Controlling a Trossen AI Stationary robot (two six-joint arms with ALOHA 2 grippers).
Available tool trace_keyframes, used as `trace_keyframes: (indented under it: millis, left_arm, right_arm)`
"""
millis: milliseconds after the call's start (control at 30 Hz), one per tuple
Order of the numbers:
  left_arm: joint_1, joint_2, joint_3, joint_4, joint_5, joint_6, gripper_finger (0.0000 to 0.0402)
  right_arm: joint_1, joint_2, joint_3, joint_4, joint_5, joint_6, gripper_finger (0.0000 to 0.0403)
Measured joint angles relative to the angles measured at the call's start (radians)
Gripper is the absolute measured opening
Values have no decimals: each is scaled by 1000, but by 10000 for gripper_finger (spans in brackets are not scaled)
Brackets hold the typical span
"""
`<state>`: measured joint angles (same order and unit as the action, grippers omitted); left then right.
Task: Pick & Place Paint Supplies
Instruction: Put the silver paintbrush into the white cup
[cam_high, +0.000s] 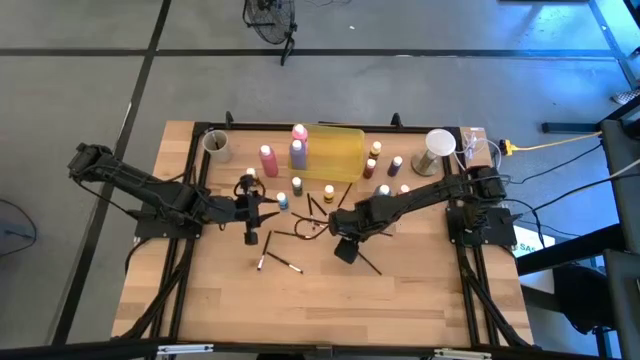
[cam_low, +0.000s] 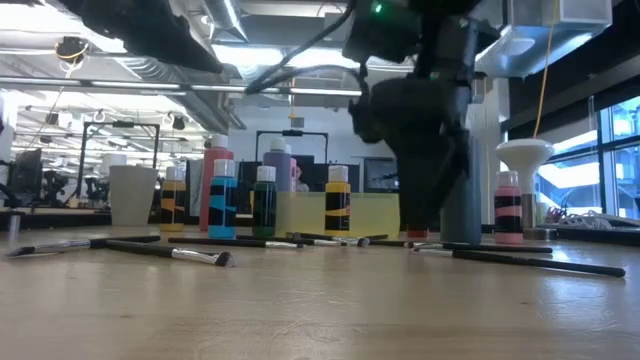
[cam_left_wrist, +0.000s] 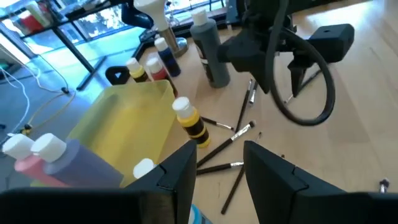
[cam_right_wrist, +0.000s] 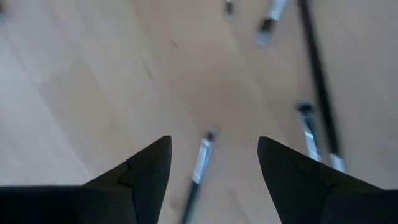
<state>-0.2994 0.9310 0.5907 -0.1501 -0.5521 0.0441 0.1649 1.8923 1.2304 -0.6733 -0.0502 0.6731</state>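
Brushes (cam_high: 285, 236) lie loose on the counter (cam_high: 420, 290), so I hold the right gripper (cam_right_wrist: 211, 165) apart over one; left gripper (cam_left_wrist: 217, 168) waits, apart, empty

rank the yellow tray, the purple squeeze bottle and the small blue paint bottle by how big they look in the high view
1. yellow tray, clearly the largest.
2. purple squeeze bottle, much smaller than the tray.
3. small blue paint bottle, smallest.
The camera looks down at a slant, so the bottles show their sides as well as their tops, and height is not compared.
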Motion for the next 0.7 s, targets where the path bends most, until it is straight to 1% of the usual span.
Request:
trace_keyframes:
  millis: [233, 467, 700]
  left_arm:
    - [56, 0, 0, -2, 107, 3, 127]
    - [73, 0, 0, -4, 140, -26, 127]
    - [73, 0, 0, -11, 202, -67, 127]
  right_arm:
    - [-30, 53, 0, -17, -29, -5, 242]
    - [-33, 62, 2, -14, -31, -7, 242]
    - [-29, 64, 2, -13, -11, 4, 232]
